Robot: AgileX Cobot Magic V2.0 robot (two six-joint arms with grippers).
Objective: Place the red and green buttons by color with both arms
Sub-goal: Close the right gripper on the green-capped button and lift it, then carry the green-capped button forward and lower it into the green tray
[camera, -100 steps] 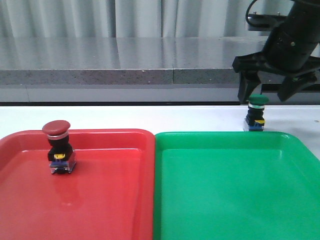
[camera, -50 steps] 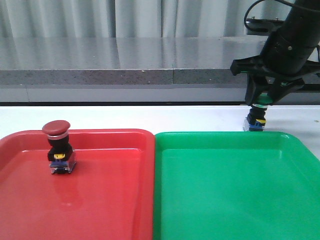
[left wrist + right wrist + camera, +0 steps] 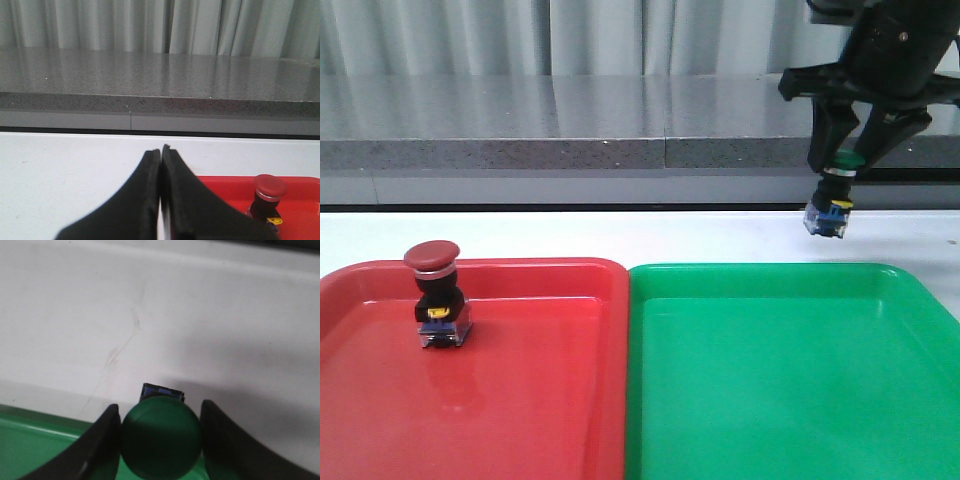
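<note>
Two large plastic trays lie side by side on the white counter [image 3: 620,235], their rims just touching: a red tray [image 3: 520,400] on the robot's left and a green tray [image 3: 790,400] on its right. Behind the counter runs a grey speckled ledge [image 3: 570,120] with pale pleated curtains [image 3: 620,35] above it.

The red button [image 3: 435,295] stands upright inside the red tray, near its far rim, with its dark red cap up and a yellow tab on its black body. Nothing touches it.

The right gripper [image 3: 845,150] hangs above the counter beyond the far rim of the green tray. Its fingers [image 3: 105,440] pinch the green button [image 3: 161,442] by the cap, one on each side. In the front view the button hangs clear of the counter, slightly tilted, its bluish base lowest and only a sliver of green cap showing between the fingers. The right wrist view looks straight down on the cap, which hides most of the body; a corner of the green tray shows under it.

The left gripper [image 3: 161,155] shows only in its own wrist view, its fingers pressed together on nothing, held level well above the counter, short of the red tray. The front view does not include this arm, and the right arm is cut off at the frame's top edge.
</note>
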